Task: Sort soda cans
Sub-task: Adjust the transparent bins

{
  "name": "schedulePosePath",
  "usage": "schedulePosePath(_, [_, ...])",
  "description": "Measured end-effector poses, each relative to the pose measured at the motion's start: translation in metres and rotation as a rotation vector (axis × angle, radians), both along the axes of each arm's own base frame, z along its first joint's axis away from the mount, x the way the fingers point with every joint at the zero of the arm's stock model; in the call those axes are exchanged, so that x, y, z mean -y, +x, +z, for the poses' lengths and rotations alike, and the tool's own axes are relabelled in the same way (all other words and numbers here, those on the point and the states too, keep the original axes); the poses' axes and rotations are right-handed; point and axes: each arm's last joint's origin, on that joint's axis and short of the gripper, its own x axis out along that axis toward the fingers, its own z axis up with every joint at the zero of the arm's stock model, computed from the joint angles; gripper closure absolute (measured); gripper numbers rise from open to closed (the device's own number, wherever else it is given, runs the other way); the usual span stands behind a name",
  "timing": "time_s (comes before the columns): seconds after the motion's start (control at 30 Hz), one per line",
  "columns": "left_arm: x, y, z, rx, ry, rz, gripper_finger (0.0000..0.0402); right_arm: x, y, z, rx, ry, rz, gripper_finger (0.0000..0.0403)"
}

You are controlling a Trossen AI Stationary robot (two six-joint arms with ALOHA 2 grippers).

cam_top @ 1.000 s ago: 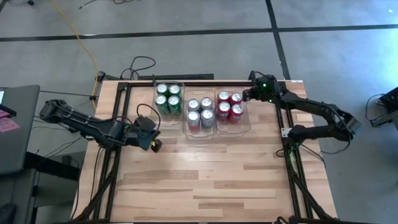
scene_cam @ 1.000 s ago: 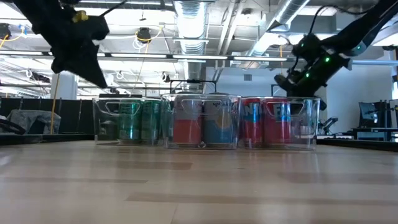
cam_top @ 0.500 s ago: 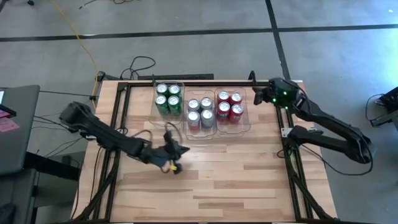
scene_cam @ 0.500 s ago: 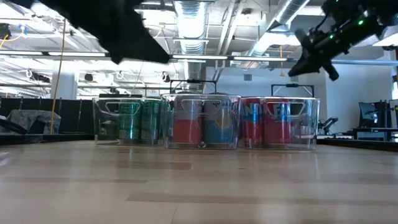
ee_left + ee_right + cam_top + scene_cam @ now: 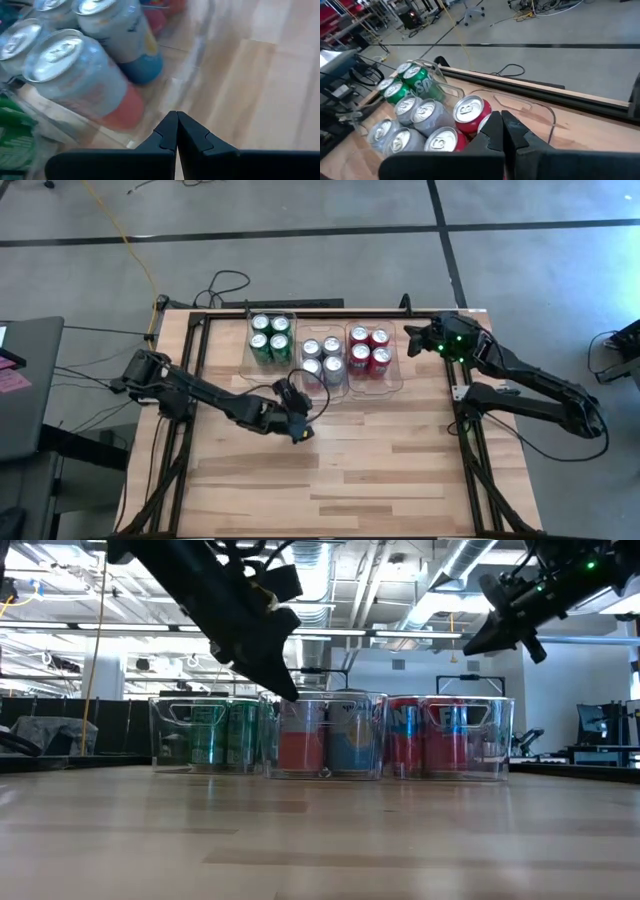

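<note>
Since all twelve cans already sit grouped by colour, sorting appears complete: green cans (image 5: 270,338) in bin nearest left arm, silver cans (image 5: 321,361) in middle bin (image 5: 322,394), red cans (image 5: 369,347) in bin nearest right arm. No cans loose on surface (image 5: 340,470). Left hand (image 5: 299,430) just in front of middle bin, fingers pressed together, holding nothing. Right hand (image 5: 413,336) beside red bin, fingers together, empty. Remaining step, by judgement: none visible.

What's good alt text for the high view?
Three clear bins on a wood table hold sorted cans: green, silver, red. The left gripper, shut, sits near the silver bin; the right gripper, shut, beside the red.
</note>
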Motion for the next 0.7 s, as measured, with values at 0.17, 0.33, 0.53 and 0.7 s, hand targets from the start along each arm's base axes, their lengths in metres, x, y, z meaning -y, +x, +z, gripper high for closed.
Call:
schedulePosePath(0.17, [-0.012,0.002,0.001,-0.01,0.005,0.019,0.0401,-0.003,0.001,-0.001,-0.025,-0.009,0.001,0.0399])
schedulePosePath(0.33, [-0.022,0.005,0.0,-0.016,-0.002,0.037,0.0401,-0.003,0.002,-0.001,-0.026,-0.01,0.005,0.0399])
schedulePosePath(0.53, [-0.032,0.006,0.001,-0.021,0.01,0.059,0.0401,-0.004,0.002,-0.003,-0.04,-0.004,0.01,0.0399])
schedulePosePath(0.7, [-0.028,0.004,0.002,-0.023,0.014,0.048,0.0401,-0.017,0.002,-0.012,-0.153,0.038,0.099,0.0399])
